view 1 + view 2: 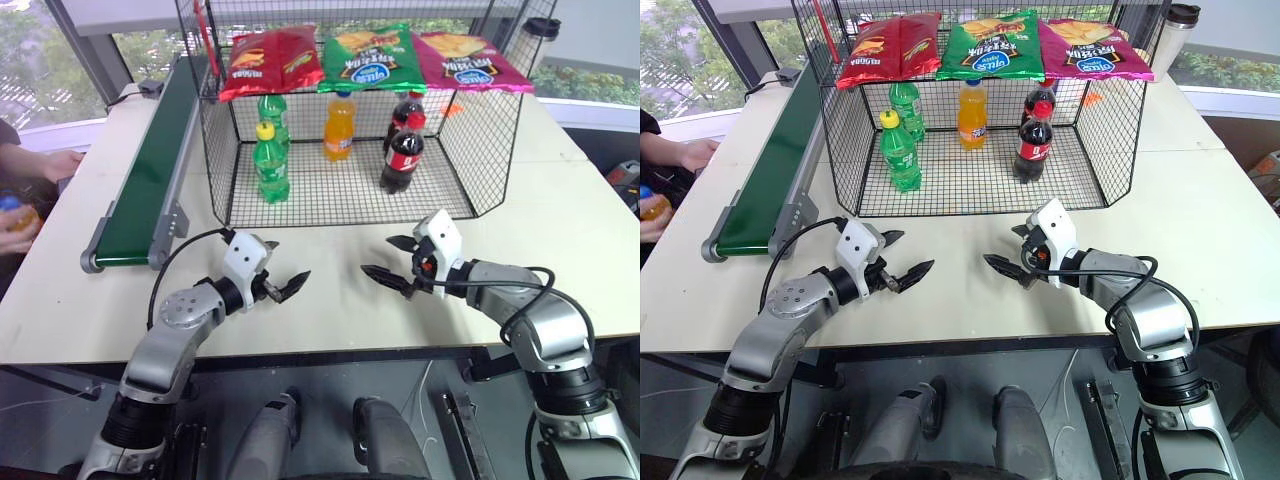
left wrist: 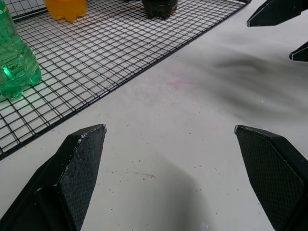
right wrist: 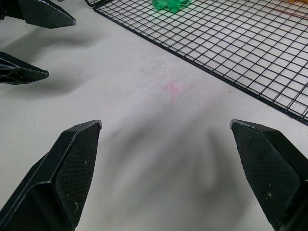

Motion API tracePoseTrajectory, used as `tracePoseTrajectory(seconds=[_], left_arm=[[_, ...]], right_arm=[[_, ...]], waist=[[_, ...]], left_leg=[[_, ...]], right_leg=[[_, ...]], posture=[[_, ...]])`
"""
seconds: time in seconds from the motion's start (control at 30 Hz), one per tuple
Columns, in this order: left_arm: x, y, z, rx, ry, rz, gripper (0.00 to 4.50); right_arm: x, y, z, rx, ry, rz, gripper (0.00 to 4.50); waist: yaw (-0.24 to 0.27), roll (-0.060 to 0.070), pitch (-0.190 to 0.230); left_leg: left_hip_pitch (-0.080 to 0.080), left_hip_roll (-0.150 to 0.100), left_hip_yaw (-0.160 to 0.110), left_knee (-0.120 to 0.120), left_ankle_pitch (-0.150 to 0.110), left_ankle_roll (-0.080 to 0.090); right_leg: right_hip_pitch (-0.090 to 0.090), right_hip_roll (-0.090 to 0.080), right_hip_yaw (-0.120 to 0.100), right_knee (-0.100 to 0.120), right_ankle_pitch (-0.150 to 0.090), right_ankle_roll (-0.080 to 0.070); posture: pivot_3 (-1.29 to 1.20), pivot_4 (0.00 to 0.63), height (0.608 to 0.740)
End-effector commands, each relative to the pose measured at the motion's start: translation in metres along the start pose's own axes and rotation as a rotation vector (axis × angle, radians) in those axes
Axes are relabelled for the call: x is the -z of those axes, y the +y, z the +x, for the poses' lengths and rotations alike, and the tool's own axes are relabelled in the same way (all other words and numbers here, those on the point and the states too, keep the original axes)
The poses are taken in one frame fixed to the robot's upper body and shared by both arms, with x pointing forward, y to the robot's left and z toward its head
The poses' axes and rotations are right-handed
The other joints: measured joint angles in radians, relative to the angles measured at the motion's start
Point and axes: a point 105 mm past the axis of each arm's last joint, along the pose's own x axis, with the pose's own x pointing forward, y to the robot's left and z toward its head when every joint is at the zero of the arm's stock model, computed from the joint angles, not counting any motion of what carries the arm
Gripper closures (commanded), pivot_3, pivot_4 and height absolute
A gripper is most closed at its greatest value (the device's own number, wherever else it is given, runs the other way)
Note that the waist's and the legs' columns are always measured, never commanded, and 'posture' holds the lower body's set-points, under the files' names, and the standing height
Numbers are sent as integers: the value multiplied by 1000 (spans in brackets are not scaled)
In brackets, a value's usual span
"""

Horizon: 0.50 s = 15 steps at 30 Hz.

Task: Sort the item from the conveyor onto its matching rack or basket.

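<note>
At the far left edge, beside the conveyor [image 1: 150,170], a person's hand holds an orange soda bottle with a blue cap [image 1: 14,212]. The dark green belt carries nothing. A second orange bottle [image 1: 340,128] stands inside the black wire-mesh cage [image 1: 215,150] at the back of the table. My left gripper [image 1: 288,262] and right gripper [image 1: 378,255] hover low over the white table in front of the cage, tips pointing at each other. Both are open and hold nothing. In the wrist views the left gripper [image 2: 169,127] and right gripper [image 3: 166,122] have bare table between their fingers.
Green bottles [image 1: 270,165] stand left and cola bottles [image 1: 402,155] right on the cage floor. Red [image 1: 270,60], green [image 1: 372,58] and magenta [image 1: 468,60] chip bags lie on its mesh top. A tumbler [image 1: 540,40] stands at the back right. The person's other hand [image 1: 60,165] rests near the table's left edge.
</note>
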Motion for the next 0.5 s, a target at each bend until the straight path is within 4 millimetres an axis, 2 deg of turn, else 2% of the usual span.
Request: tracePoseTrajectory(seconds=[0.03, 0.5], left_arm=[[-9, 0, -1, 2, -38, 41, 0], [-16, -2, -4, -1, -63, -4, 0]], right_arm=[[-14, 6, -1, -20, -44, -40, 57], [-16, 9, -1, -38, -47, -37, 57]], waist=[[0, 0, 0], [0, 0, 0]], left_leg=[[0, 0, 0, 0, 0, 0], [0, 0, 0, 0, 0, 0]], right_leg=[[0, 0, 0, 0, 0, 0], [0, 0, 0, 0, 0, 0]], posture=[[0, 150, 738], [0, 150, 738]])
